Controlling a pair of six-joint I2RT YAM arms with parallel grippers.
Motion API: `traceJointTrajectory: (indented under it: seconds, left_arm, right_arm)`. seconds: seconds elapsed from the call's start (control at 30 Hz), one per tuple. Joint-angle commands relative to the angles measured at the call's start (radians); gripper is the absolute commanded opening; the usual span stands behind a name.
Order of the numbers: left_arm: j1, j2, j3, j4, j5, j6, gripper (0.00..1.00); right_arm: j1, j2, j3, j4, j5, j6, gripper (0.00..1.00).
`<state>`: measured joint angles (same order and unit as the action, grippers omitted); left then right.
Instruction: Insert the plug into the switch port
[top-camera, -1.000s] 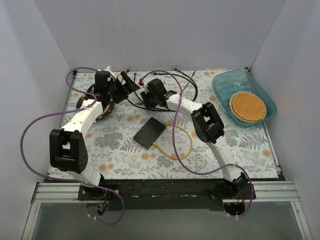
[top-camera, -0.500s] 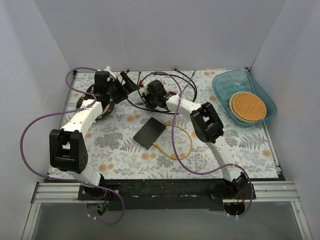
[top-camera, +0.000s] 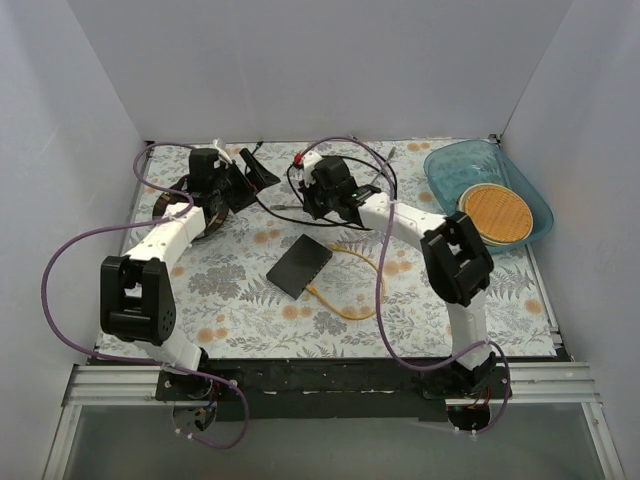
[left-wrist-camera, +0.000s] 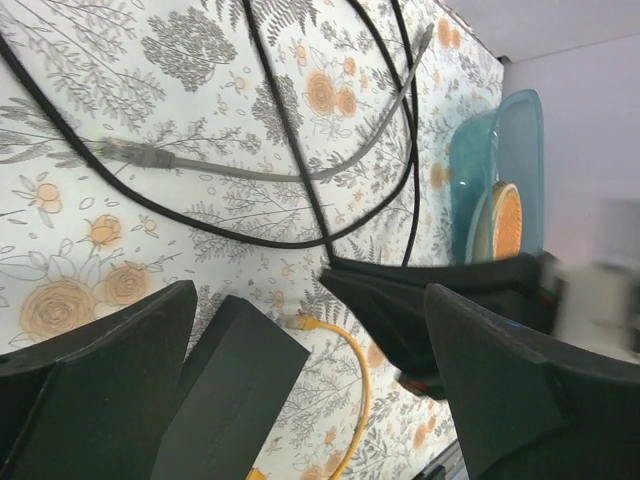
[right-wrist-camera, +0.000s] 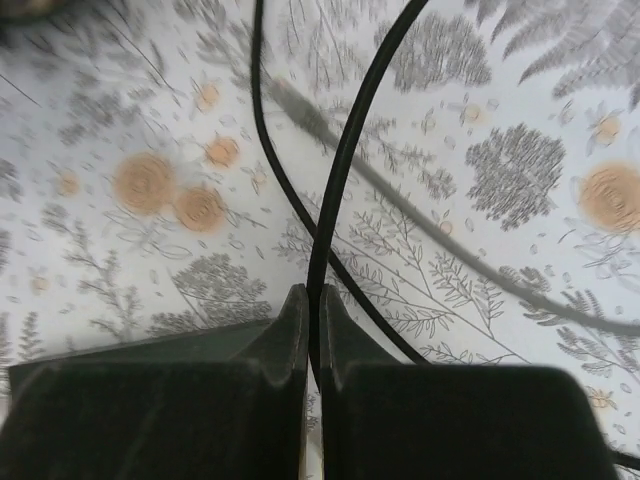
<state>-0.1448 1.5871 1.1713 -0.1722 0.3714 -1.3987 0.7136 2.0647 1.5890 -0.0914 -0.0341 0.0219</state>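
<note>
White walls enclose the fern-printed worktop (top-camera: 480, 290). Over the last second the right arm has swung its elbow rightward and the right gripper (right-wrist-camera: 312, 310) has clenched onto a black cable (right-wrist-camera: 345, 170). The left gripper (top-camera: 258, 172) stays spread wide. The switch (top-camera: 299, 265) lies flat mid-worktop, its long axis running near-left to far-right; its sockets can't be made out.

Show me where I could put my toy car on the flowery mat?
Bare mat lies left of the switch, toward the left arm, and in the near right corner before the blue tub. The back is crowded with black cables.
</note>
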Motion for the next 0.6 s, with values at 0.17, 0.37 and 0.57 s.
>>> traceJointTrajectory:
  seconds: [0.17, 0.37, 0.57]
  left_arm:
    - [-0.002, 0.068, -0.088, 0.238, 0.25, -0.146, 0.98]
    - [-0.022, 0.09, -0.139, 0.41, 0.305, -0.238, 0.98]
    - [-0.03, 0.079, -0.153, 0.43, 0.316, -0.233, 0.98]
  right_arm:
    - [0.081, -0.32, -0.236, 0.145, 0.0, 0.016, 0.01]
    - [0.144, -0.357, -0.274, 0.124, 0.028, 0.015, 0.01]
    - [0.168, -0.396, -0.365, 0.16, 0.04, 0.035, 0.01]
